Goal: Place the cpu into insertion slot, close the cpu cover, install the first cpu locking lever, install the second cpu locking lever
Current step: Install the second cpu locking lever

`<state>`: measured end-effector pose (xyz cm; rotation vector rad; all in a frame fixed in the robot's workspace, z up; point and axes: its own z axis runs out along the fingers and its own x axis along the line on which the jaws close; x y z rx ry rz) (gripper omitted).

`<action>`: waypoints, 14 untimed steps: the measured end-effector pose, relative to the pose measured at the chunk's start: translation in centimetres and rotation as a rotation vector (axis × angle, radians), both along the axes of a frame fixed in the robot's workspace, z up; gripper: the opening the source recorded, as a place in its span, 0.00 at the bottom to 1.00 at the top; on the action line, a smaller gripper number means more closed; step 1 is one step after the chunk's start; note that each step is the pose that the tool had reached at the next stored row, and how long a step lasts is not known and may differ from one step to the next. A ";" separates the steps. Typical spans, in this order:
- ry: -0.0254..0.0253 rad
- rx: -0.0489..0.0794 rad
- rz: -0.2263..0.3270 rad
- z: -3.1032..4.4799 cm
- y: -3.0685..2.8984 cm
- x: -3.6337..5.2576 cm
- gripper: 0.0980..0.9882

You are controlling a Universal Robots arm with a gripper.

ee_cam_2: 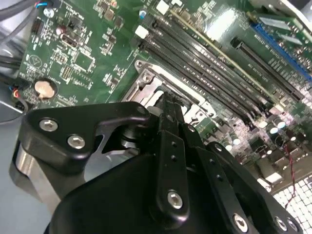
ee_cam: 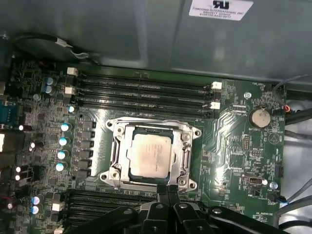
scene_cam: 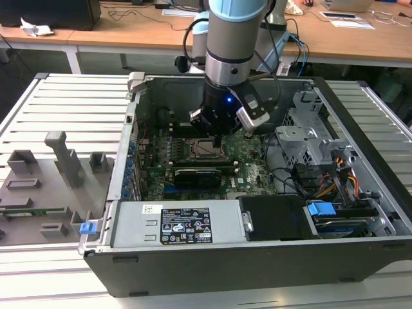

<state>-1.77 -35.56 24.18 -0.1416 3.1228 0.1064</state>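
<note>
Reaching straight down into the open black computer case (scene_cam: pixel 360 212), the black gripper (ee_cam: pixel 167 195) is seen clenched at the socket's edge, grasping nothing. The dull silver square cpu (ee_cam: pixel 149 155) lies seated within the windowed silver metal cpu cover (ee_cam: pixel 115 146), between long black memory slots (ee_cam: pixel 146 92).

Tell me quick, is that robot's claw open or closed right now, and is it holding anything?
Gripper: jaws closed together, holding nothing, at the edge of the square silver metal cover lying over the small silver-grey chip.
</note>
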 end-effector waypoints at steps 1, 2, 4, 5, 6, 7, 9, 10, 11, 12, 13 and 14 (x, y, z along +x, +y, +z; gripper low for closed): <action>0.0003 0.000 0.000 -0.06 -0.04 -0.01 0.01; 0.0005 0.000 0.000 -0.10 -0.05 -0.01 0.01; 0.0006 0.000 0.000 -0.20 -0.11 -0.01 0.01; 0.0006 0.000 0.000 -0.28 -0.31 -0.02 0.01; 0.0006 0.000 0.000 -0.32 -0.52 -0.04 0.01; 0.0006 0.000 0.000 -0.33 -0.64 -0.05 0.01; 0.0006 0.000 0.000 -0.37 -0.84 -0.09 0.01; 0.0006 0.000 0.000 -0.40 -1.00 -0.18 0.01; 0.0005 0.000 0.000 -0.43 -1.13 -0.29 0.01; 0.0006 0.000 0.000 -0.48 -1.33 -0.71 0.01; 0.0006 0.000 0.000 -0.50 -1.39 -1.09 0.01; 0.0005 0.000 0.000 -0.53 -1.41 -1.56 0.01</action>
